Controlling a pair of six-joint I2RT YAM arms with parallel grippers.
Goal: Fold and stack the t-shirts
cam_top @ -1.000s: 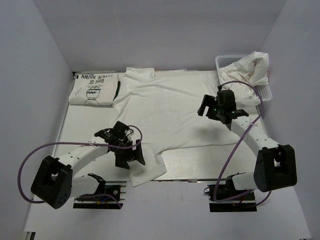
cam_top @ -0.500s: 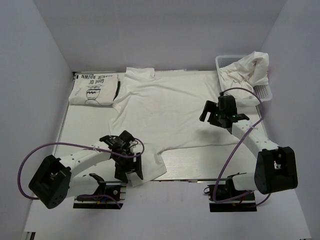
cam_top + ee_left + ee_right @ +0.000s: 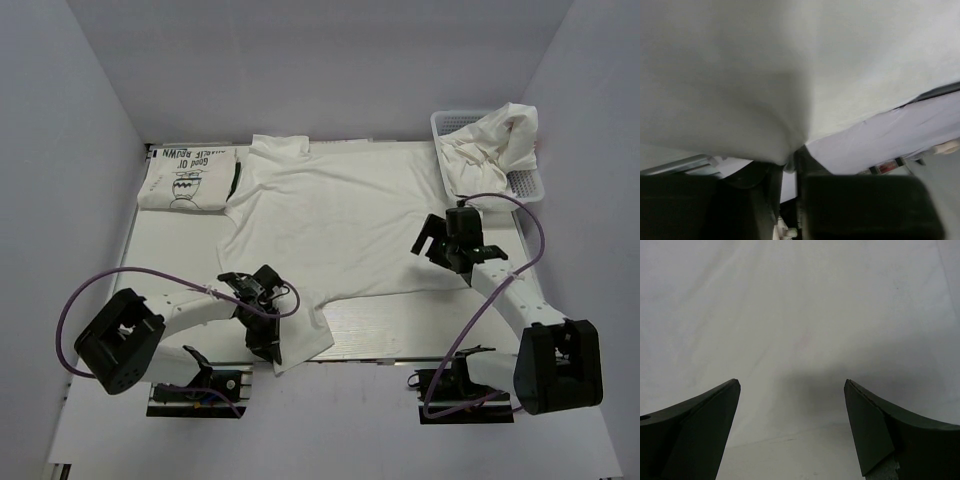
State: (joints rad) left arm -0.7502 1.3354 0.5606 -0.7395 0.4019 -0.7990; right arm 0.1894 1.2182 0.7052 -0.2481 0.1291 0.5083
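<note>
A plain white t-shirt (image 3: 340,220) lies spread flat across the middle of the table. My left gripper (image 3: 268,345) sits at its near-left corner, over the table's front edge. In the left wrist view that gripper (image 3: 792,167) is shut on a pinch of the white cloth (image 3: 765,75). My right gripper (image 3: 440,240) hovers low over the shirt's right side. Its fingers stand wide open in the right wrist view (image 3: 791,385), with only the white shirt (image 3: 800,300) under them. A folded white t-shirt with black lettering (image 3: 190,178) rests at the back left.
A white mesh basket (image 3: 450,122) stands at the back right, with crumpled white shirts (image 3: 495,140) heaped in it and spilling over its rim. Grey walls close in the table (image 3: 170,250) on three sides. Purple cables loop off both arms.
My left gripper moved toward the near edge onto the shirt's corner and shut on the cloth. The right arm dropped and shifted slightly right, staying open.
</note>
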